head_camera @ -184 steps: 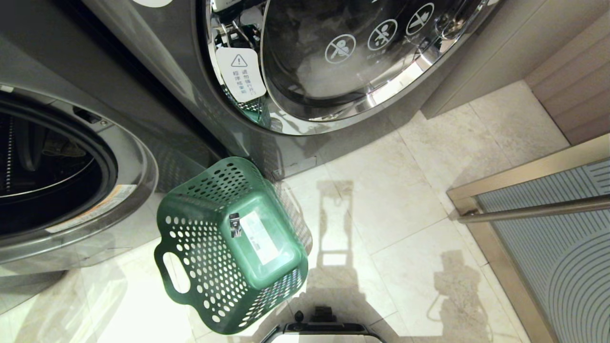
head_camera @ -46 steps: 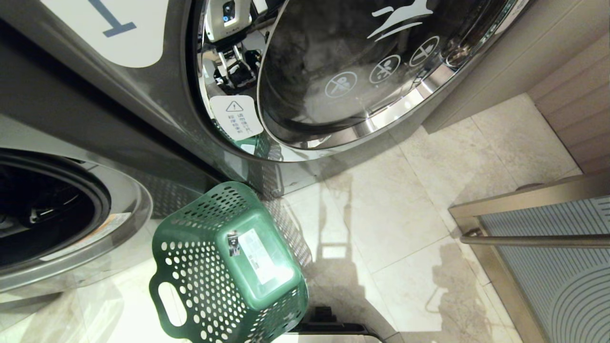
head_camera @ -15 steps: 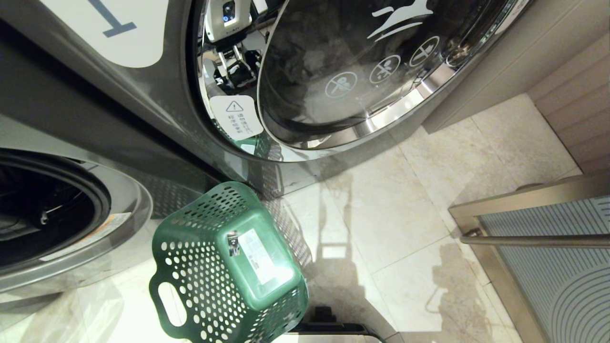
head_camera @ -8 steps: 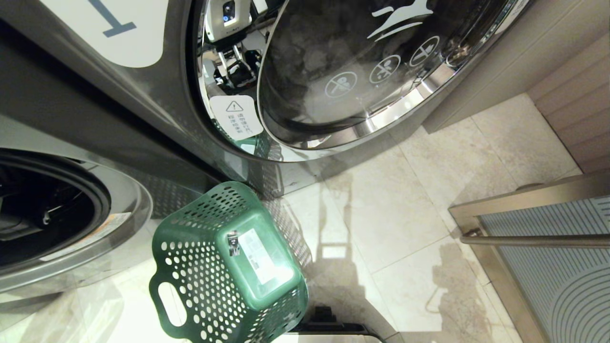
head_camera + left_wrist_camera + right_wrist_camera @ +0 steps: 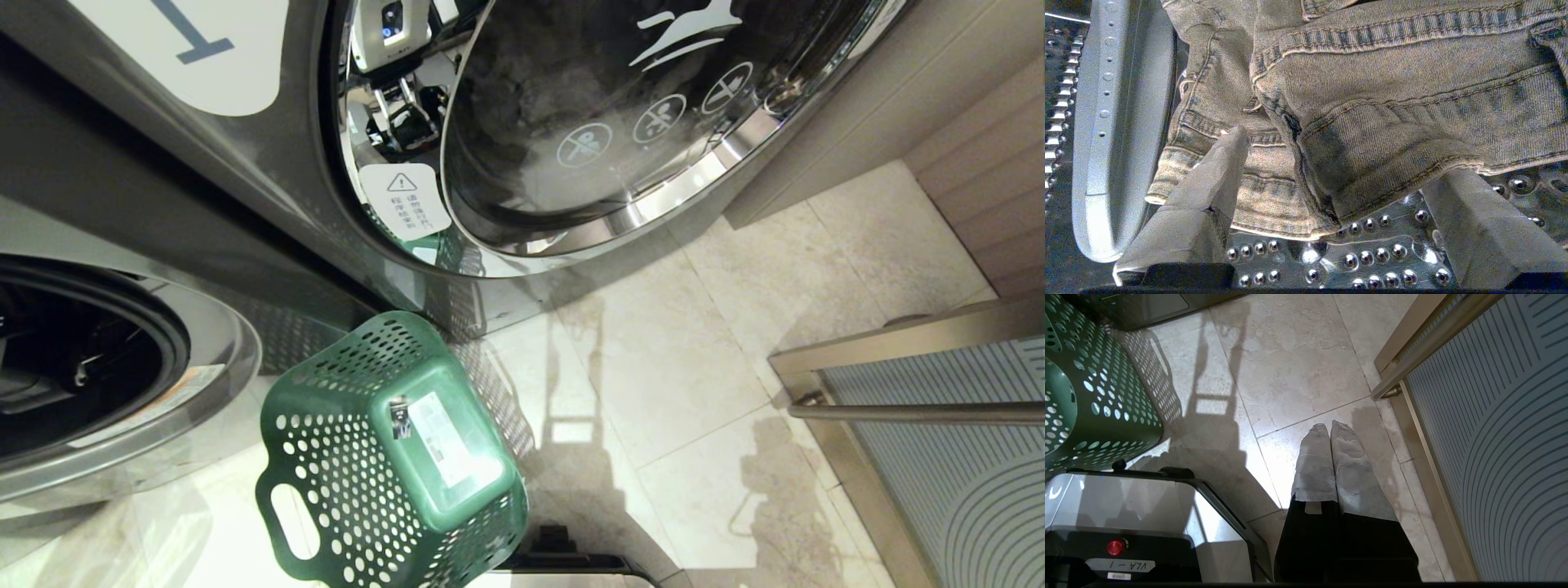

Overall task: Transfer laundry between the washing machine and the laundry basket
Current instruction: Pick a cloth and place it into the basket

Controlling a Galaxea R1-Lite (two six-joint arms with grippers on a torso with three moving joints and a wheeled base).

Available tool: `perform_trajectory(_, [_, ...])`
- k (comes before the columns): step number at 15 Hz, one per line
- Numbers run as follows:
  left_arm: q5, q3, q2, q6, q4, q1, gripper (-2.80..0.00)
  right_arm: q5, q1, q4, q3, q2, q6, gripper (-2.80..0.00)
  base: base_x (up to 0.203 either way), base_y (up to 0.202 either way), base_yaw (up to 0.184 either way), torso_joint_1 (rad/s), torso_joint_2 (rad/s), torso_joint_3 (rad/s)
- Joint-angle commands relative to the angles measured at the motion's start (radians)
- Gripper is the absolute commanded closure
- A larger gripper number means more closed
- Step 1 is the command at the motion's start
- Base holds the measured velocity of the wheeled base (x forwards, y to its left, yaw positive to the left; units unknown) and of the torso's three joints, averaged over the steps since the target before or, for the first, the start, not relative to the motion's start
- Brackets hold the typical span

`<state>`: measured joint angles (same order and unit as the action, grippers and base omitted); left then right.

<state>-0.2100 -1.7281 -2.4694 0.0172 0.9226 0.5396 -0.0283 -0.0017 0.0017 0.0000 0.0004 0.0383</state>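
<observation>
Both fingers (image 5: 1216, 171) of left gripper (image 5: 1331, 171) spread wide, straddling laundry (image 5: 1372, 102) fold directly ahead on drum floor; right gripper (image 5: 1330, 457) shut, parked far.

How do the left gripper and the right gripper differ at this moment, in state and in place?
The left gripper is open, its fingers spread around the laundry inside the metal drum; the right gripper is shut and empty. The left gripper reaches toward cloth; the right gripper hangs over the tiled floor beside the laundry basket. Both have pale covered fingers.
</observation>
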Motion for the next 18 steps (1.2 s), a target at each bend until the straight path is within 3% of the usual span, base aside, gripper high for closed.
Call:
perform_trajectory(1, [0.000,-0.001,-0.002,0.001,0.006,-0.003,-2.80,-0.001,0.000,0.000,0.000,0.000,0.000,0.00,0.000,0.000,0.000,0.000,0.00,0.000])
perform_trajectory(3, [0.001,0.000,-0.005,0.001,0.005,-0.003,-2.80,-0.001,0.000,0.000,0.000,0.000,0.000,0.00,0.000,0.000,0.000,0.000,0.00,0.000])
perform_trajectory(9, [0.085,0.001,-0.005,-0.003,-0.002,-0.013,-2.80,-0.001,0.000,0.000,0.000,0.000,0.002,0.00,0.000,0.000,0.000,0.000,0.00,0.000])
perform_trajectory(14, [0.084,0.001,-0.005,-0.005,0.007,-0.026,-2.80,-0.001,0.000,0.000,0.000,0.000,0.001,0.00,0.000,0.000,0.000,0.000,0.00,0.000])
perform_trajectory(15, [0.083,-0.002,-0.005,-0.006,0.007,-0.027,0.00,-0.001,0.000,0.000,0.000,0.000,0.001,0.00,0.000,0.000,0.000,0.000,0.00,0.000])
perform_trajectory(18, [0.084,-0.002,-0.005,-0.005,0.006,-0.027,0.00,-0.001,0.000,0.000,0.000,0.000,0.001,0.00,0.000,0.000,0.000,0.000,0.00,0.000])
